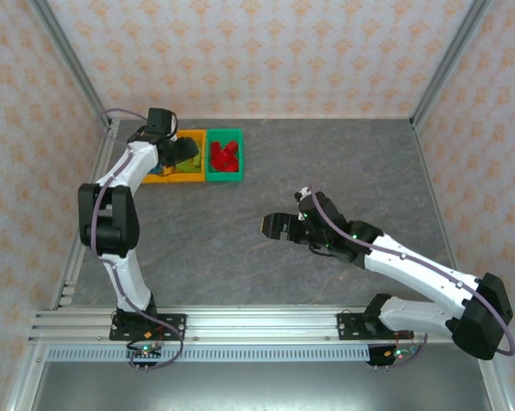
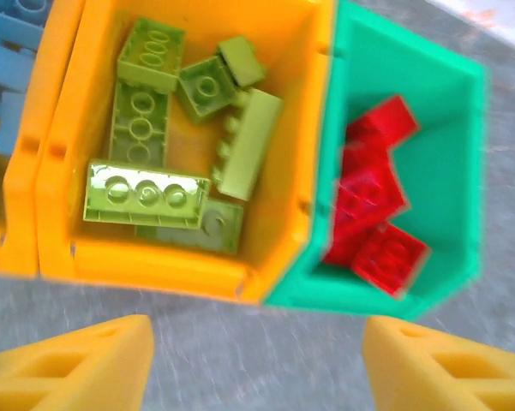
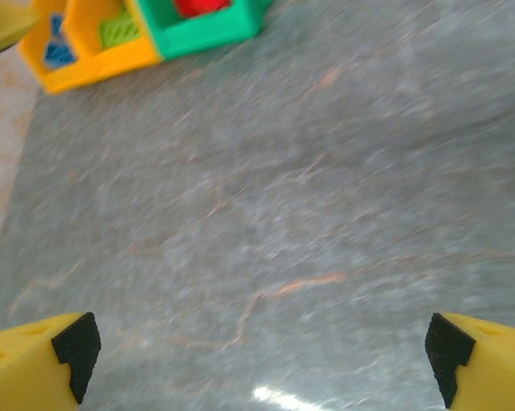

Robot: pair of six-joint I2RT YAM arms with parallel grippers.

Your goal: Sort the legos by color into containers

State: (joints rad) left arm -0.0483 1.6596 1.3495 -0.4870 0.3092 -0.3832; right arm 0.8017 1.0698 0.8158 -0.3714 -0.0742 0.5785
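Note:
Three containers stand side by side at the far left of the table. The middle orange bin [image 2: 154, 261] holds several lime green legos [image 2: 146, 195]. The green bin [image 2: 450, 171] to its right holds red legos [image 2: 373, 201]. The left orange bin [image 2: 13, 214] holds light blue legos [image 2: 4, 60]. My left gripper [image 2: 257, 330] hovers open over the bins, with nothing between its fingers; in the top view the left gripper [image 1: 184, 152] sits over the orange bins. My right gripper [image 3: 261, 342] is open wide over mid-table and holds nothing.
The grey marbled table [image 1: 326, 171] stretches right of the green bin [image 1: 224, 178]. A metal frame post [image 1: 73, 68] and patterned walls enclose the left and back. The right gripper [image 1: 272, 226] hangs well clear of the bins.

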